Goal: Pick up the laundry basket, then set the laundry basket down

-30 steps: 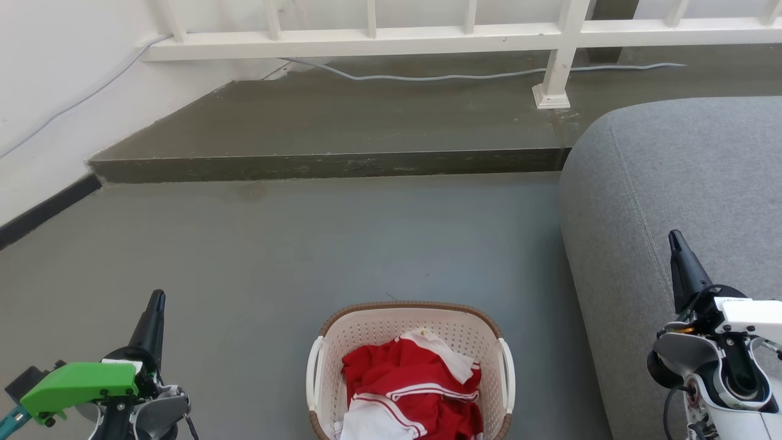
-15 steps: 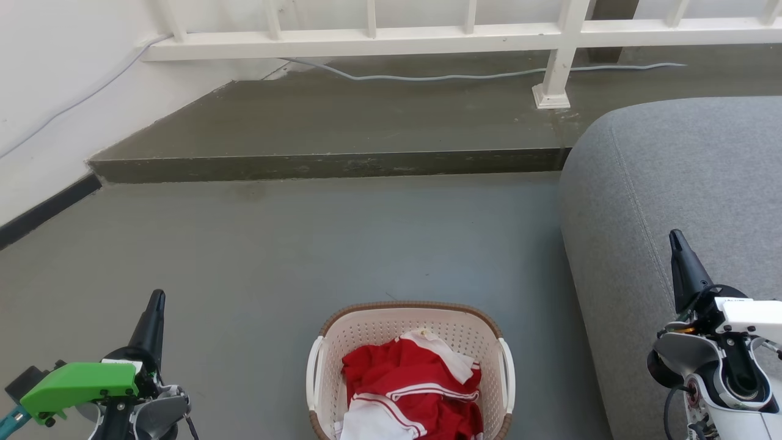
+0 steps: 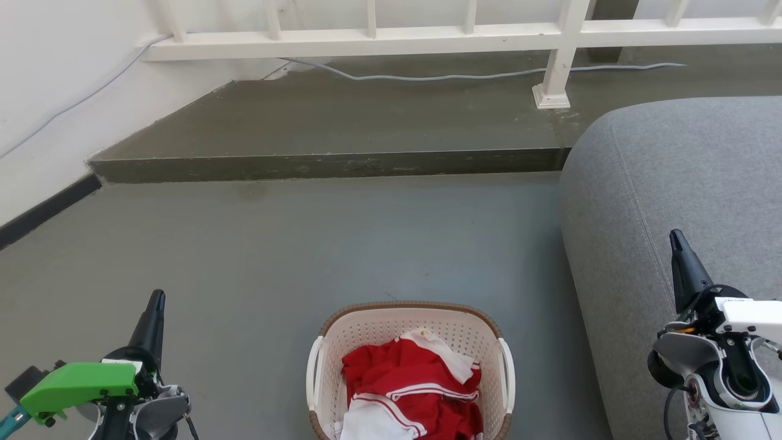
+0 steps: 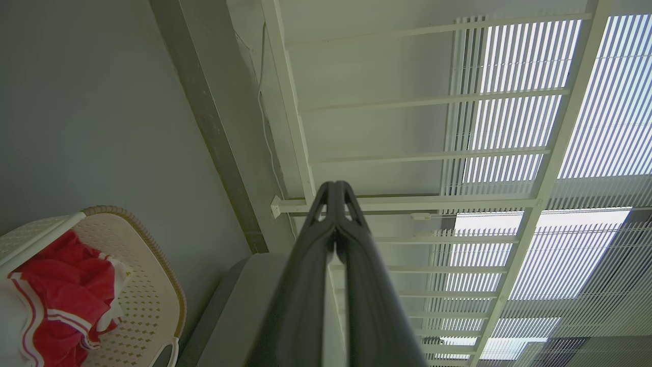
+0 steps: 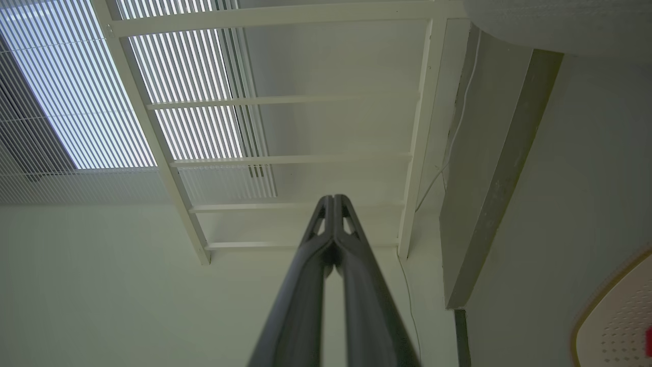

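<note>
The laundry basket (image 3: 372, 333), cream-white and perforated with a brown woven-look rim and white side handles, stands on the grey floor at the bottom middle of the head view, holding red and white clothes. It also shows at the lower left of the left wrist view as the laundry basket (image 4: 153, 300), and its rim corner shows as the laundry basket (image 5: 616, 316). My left gripper (image 3: 156, 299) is shut, well left of the basket. My right gripper (image 3: 674, 235) is shut, far right of it, over the sofa. The left gripper (image 4: 334, 184) and right gripper (image 5: 332, 198) tips meet, holding nothing.
A grey sofa (image 3: 684, 183) fills the right side, close to the basket. A raised dark step (image 3: 330, 165) crosses the floor ahead, with a white railing (image 3: 391, 40) and a grey cable (image 3: 427, 76) behind it. A white wall (image 3: 55, 91) runs along the left.
</note>
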Tool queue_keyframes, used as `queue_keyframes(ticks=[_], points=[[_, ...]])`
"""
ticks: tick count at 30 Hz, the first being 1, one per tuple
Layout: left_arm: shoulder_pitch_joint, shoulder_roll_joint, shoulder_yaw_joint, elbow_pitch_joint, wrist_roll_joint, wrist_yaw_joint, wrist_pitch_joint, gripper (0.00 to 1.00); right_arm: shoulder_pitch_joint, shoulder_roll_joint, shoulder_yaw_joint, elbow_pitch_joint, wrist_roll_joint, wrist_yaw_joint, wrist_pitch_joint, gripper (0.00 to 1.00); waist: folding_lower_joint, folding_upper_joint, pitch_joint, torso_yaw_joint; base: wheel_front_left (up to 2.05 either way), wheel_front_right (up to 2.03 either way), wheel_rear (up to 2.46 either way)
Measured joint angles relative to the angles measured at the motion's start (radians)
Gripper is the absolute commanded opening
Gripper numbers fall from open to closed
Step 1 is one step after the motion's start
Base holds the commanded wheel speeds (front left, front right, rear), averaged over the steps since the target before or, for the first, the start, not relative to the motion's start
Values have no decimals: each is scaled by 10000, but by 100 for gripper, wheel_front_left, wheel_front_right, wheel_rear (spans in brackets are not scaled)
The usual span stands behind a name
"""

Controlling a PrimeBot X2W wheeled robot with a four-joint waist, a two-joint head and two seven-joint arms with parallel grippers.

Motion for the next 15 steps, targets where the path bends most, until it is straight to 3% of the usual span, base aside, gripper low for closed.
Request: queue_keyframes(ticks=[15], points=[[0, -2, 4, -2, 0, -2, 0, 0, 0, 2, -12, 0, 0, 2, 0, 0, 0, 0, 1, 0, 0, 0, 0]])
